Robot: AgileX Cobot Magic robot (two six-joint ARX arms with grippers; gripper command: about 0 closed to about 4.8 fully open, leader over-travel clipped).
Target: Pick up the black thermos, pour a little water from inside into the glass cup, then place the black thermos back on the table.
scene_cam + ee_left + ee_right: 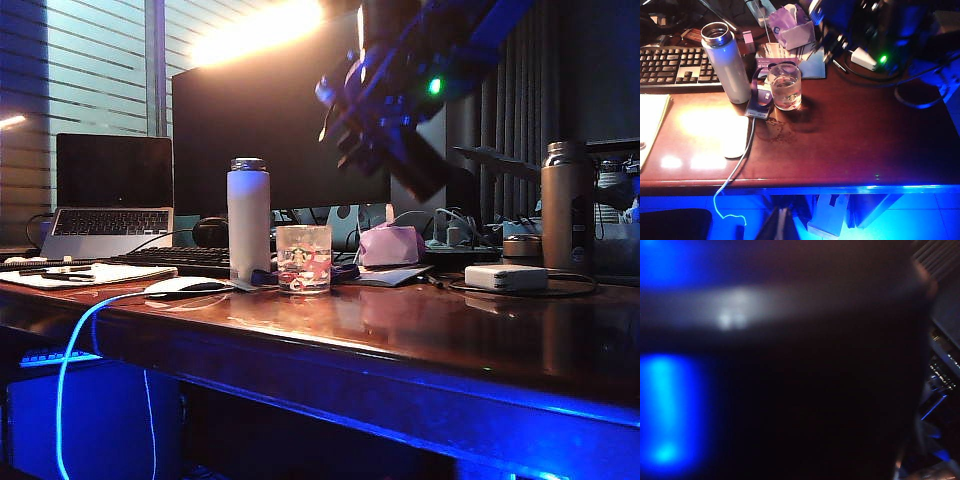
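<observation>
The black thermos (805,405) fills the right wrist view as a dark blurred cylinder with a pale shiny band across it. In the exterior view it hangs tilted (418,175) high above the table (400,320), right of and above the glass cup (303,258). My right gripper (385,120) is shut on it; its fingers are hidden in the dark. The cup (784,92) stands upright with water in it beside a white bottle (727,62). My left gripper (782,226) hangs off the table's front edge, fingers together, holding nothing.
A white bottle (249,218) stands just left of the cup. A bronze flask (567,205) and white power brick (506,277) are at the right. A mouse (185,286) lies near the front edge; a keyboard (180,258), laptop (110,200), monitor and pink tissue box (390,245) crowd the back.
</observation>
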